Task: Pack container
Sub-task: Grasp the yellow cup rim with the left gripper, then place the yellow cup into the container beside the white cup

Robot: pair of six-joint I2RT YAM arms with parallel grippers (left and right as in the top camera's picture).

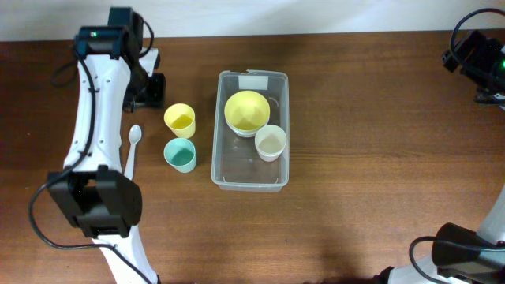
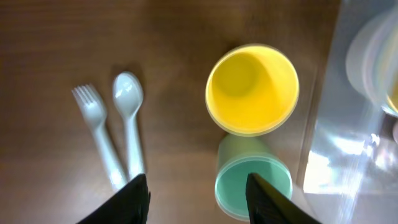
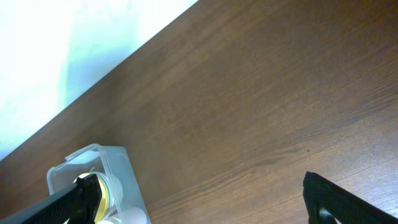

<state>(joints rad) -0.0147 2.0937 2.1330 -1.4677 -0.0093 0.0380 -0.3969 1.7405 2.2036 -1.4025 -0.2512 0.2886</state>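
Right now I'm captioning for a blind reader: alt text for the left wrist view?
Yellow cup beside a mint cup on a wooden table; pale fork and spoon at left, clear container at right, open jaws at bottom.

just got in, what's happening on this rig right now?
Packing is partway done. The container holds a yellow bowl and a cream cup. A yellow cup, a teal cup, a spoon and a fork sit on the table beside it, on the left arm's side. The left hand is open and empty, over those cups and the cutlery. The right hand is open too, off at the right edge, holding nothing.
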